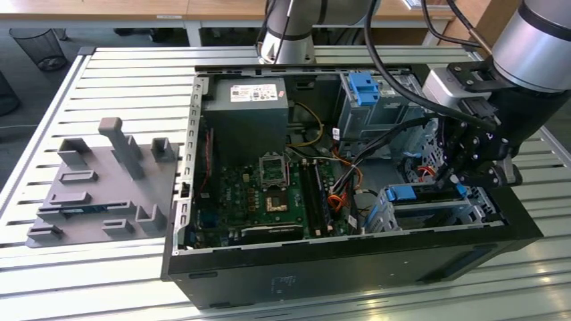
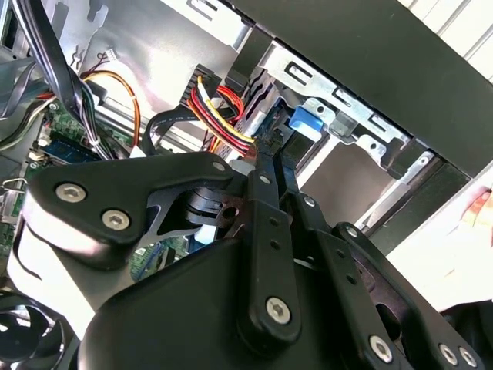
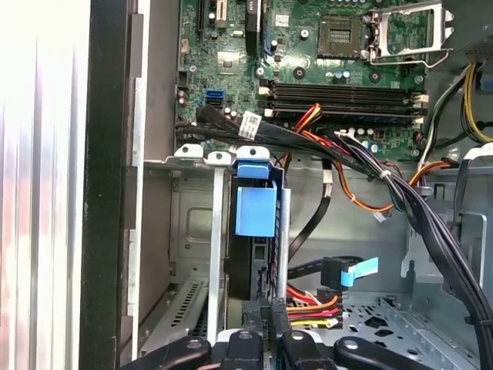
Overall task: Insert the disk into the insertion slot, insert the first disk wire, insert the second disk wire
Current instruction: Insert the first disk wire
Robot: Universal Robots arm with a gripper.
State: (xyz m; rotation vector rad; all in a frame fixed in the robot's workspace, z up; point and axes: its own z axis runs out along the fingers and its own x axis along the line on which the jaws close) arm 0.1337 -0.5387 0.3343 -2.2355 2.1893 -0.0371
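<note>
With fingers (image 2: 264, 193) closed on the plug of the disk's red-and-yellow wire, the gripper (image 2: 272, 150) is hanging at the disk (image 3: 245, 266), which is sitting in the insertion slot (image 1: 432, 215) on the near side at the exterior view's right, and I'm judging it stiff, fairly heavy, shock-fragile and best held by its blue carrier (image 3: 254, 210).

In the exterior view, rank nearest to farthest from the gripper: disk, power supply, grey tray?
1. Disk, right beside the gripper.
2. Power supply, across the case, toward the exterior view's left.
3. Grey tray, outside the case, further that way.
</note>
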